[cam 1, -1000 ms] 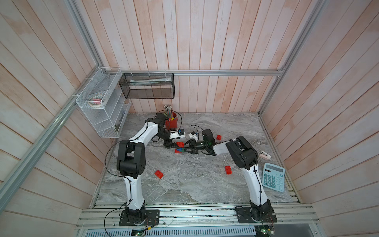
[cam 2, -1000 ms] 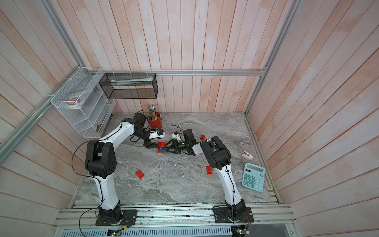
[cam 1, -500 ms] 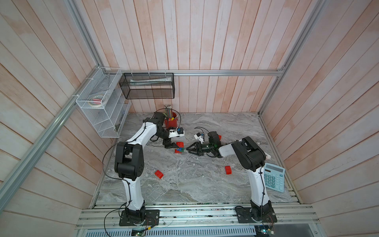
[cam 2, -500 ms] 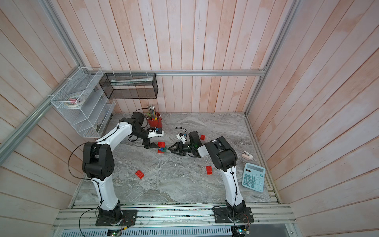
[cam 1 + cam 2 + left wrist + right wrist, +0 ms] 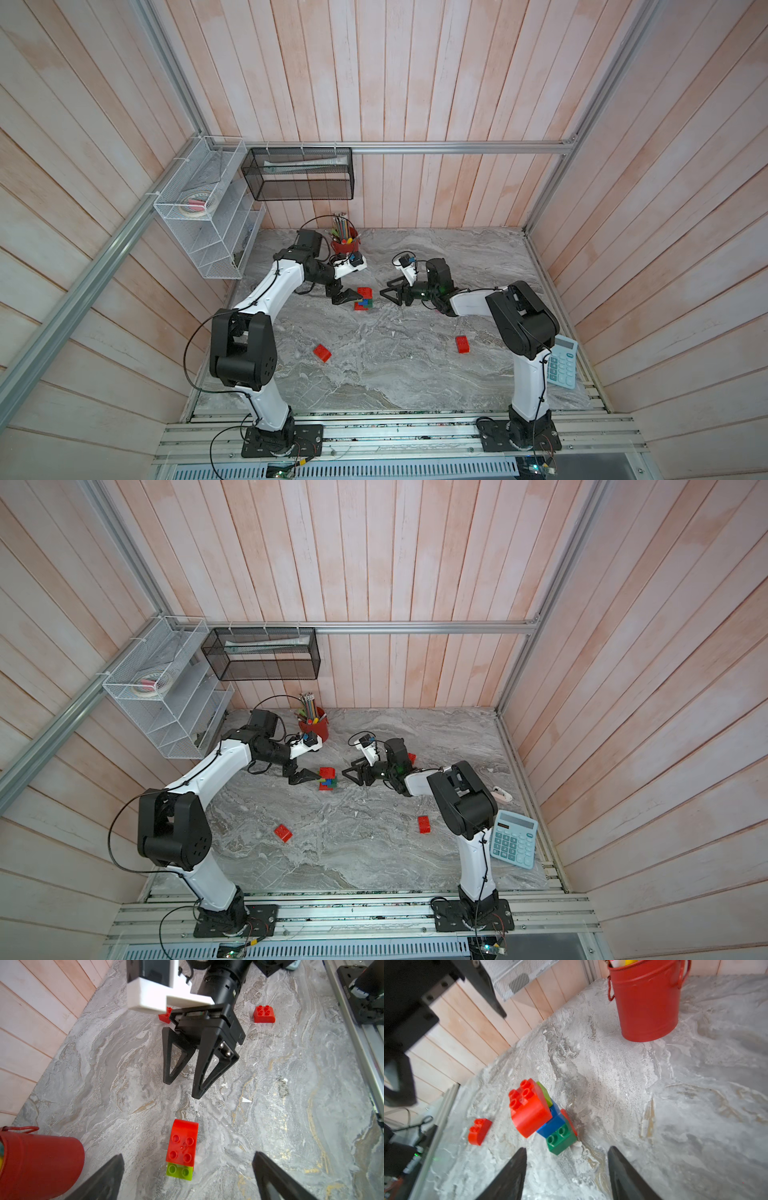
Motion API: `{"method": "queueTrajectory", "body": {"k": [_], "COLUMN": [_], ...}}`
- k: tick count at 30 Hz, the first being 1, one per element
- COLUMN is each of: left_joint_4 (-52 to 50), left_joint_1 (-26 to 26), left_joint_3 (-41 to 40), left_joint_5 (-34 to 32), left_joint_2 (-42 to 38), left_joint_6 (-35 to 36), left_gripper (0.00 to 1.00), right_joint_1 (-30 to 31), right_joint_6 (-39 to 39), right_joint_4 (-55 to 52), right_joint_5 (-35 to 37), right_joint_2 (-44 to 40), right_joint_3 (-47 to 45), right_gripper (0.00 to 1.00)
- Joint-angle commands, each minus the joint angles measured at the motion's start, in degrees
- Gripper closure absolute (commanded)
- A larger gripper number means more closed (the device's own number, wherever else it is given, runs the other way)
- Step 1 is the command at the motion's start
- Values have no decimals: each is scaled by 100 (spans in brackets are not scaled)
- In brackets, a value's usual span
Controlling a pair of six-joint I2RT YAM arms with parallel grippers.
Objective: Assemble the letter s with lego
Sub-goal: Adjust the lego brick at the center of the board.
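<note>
A small lego stack rests on the marble table between the two arms. In the right wrist view it shows a red brick over a blue one, a dark green one and a lime one. My left gripper is wide open just left of the stack, touching nothing. To the stack's right, my right gripper is open and holds nothing, a short gap away. Loose red bricks lie at the front left and front right.
A red pencil cup stands behind the left gripper. Another red brick lies behind the right arm. A calculator sits at the right edge. A white wire rack and a black mesh basket hang on the walls.
Both grippers were at the lego stack and have risen. The left jaws opened wide; the right jaws opened somewhat.
</note>
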Motion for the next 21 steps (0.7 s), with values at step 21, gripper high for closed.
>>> {"method": "queueTrajectory", "body": {"k": [21], "left_joint_4": [202], "left_joint_1": [334], "left_joint_3": [-1147], "left_joint_5": [89], "left_joint_2": [-813], "left_joint_6": [-354], "left_gripper": [0], "right_joint_1": [511], "right_joint_6": [-1241], "right_joint_4": [258], "right_joint_5": [228], "right_joint_2": [822], "right_joint_3": [491], "right_gripper": [31]}}
